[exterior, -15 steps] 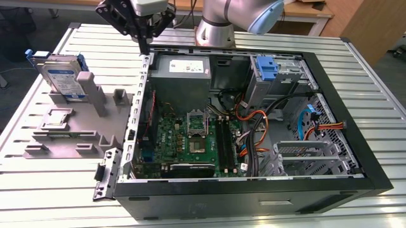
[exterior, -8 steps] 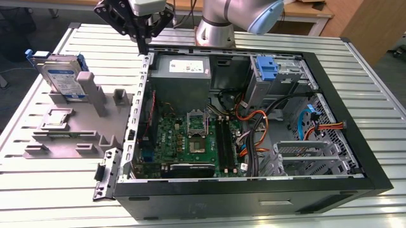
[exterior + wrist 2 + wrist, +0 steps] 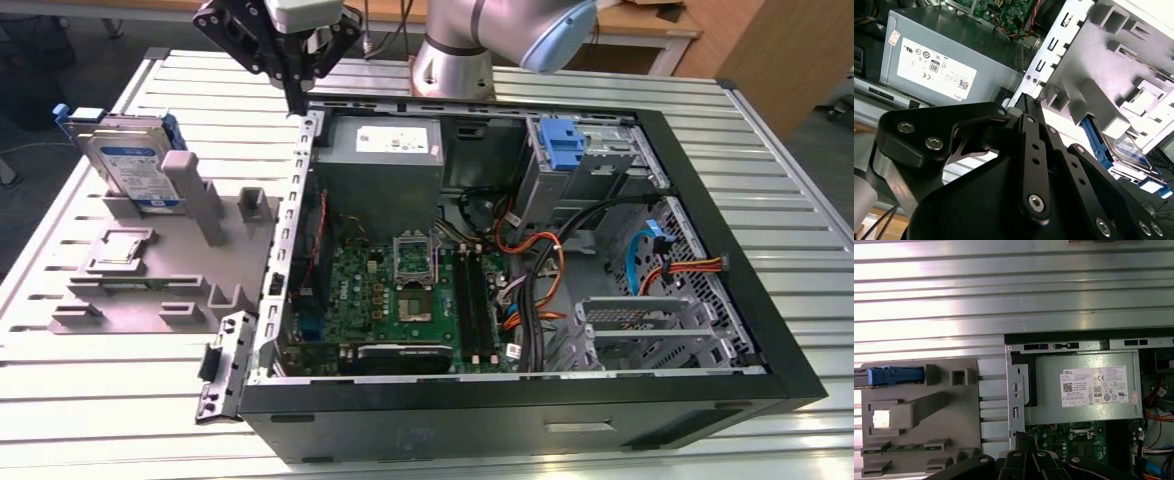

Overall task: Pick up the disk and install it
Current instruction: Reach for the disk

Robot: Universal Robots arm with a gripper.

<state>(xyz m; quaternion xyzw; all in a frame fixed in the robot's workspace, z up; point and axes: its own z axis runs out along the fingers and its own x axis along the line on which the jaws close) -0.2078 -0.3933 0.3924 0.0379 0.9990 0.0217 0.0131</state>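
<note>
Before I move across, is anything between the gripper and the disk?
Nothing visible from above. The gripper hangs near a corner of the case; the disk stands upright in the grey holder, its top free. A holder post rises beside it on the case side.

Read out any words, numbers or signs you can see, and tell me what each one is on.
White label on the silver-grey metal power-supply box: "DELL", "80" and a CE mark; fine print too small to quote.
Blue-and-white label on the flat silver-grey disk, standing in the grey plastic fixture: too small to read.
Green motherboard: markings unreadable.
</note>
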